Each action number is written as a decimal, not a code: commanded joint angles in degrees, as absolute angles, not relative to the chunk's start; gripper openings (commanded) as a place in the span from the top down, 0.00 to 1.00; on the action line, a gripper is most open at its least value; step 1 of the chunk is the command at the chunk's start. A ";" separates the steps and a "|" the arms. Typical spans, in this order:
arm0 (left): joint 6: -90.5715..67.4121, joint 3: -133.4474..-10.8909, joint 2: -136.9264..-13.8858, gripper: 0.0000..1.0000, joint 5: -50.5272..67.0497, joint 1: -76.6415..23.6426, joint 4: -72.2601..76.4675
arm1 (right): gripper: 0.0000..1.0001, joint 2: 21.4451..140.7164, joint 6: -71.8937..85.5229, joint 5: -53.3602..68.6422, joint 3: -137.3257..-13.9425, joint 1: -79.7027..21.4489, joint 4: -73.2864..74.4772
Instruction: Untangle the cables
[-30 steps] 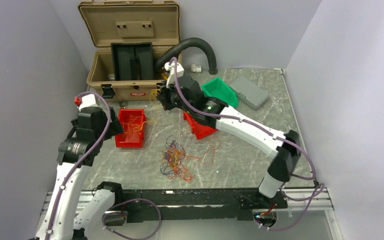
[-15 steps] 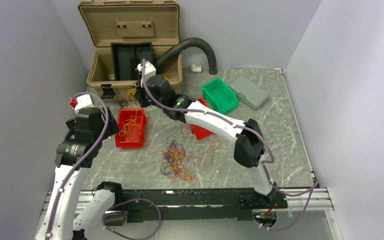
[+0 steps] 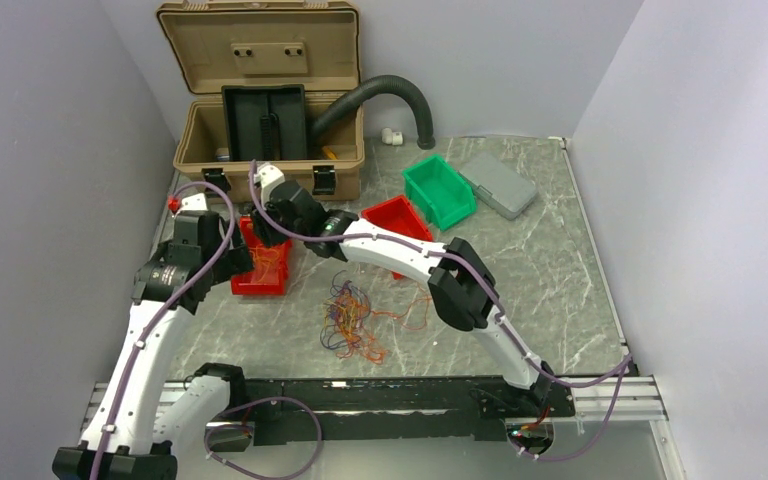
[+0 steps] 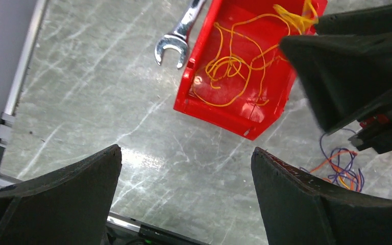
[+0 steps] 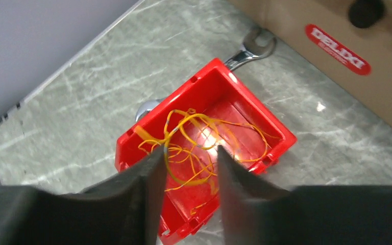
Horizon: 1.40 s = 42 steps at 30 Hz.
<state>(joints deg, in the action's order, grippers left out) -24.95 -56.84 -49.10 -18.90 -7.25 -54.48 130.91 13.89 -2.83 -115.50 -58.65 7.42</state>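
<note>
Change over the last second: the right arm swung left from the middle of the surface to above the near-left red bin (image 5: pixel 255 99). Right end effector (image 5: pixel 189 150) had been clamped; now its jaws stood narrowly apart, directly over the bin. Yellow-orange cables (image 5: pixel 194 127) lay looped inside the bin. One strand ran close by the left finger, and I couldn't tell if it was still snagged. My read: a sorted strand was being dropped off, so one release was done or nearly done.

Left end effector (image 4: pixel 186 153) hung wide and empty beside that bin, same as a second back.

Most of the work was still ahead. The mixed tangle (image 3: pixel 350 320) of orange, red and dark wires sat untouched mid-surface, well apart from the bin.

Surface (image 3: pixel 520 280) was grey marbled stone. On it were a wrench (image 4: pixel 176 38) just beside the bin, a second red bin (image 3: pixel 395 215), a green bin (image 3: pixel 438 190), a grey box (image 3: pixel 498 185) and an open tan case (image 3: pixel 260 100) with a black hose (image 3: pixel 380 90) at the back. Plain pale walls stood on three sides.
</note>
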 commanded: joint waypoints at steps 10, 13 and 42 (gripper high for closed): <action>-26.10 -55.87 -50.03 0.01 -13.32 -6.70 -52.10 | 0.35 121.04 17.81 5.45 -107.53 -57.20 2.23; -25.95 -56.38 -50.27 0.01 -12.31 -6.68 -51.73 | 0.33 116.99 19.09 5.28 -103.00 -55.92 1.01; -31.06 -55.09 -58.70 0.01 6.33 -30.08 -38.73 | 0.09 64.11 30.57 -15.99 -47.95 -50.09 8.88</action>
<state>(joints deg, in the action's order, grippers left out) -28.36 -52.49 -57.39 8.82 -27.53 -42.17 69.14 26.26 -12.23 -52.53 -50.81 9.45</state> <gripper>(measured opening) 0.992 0.916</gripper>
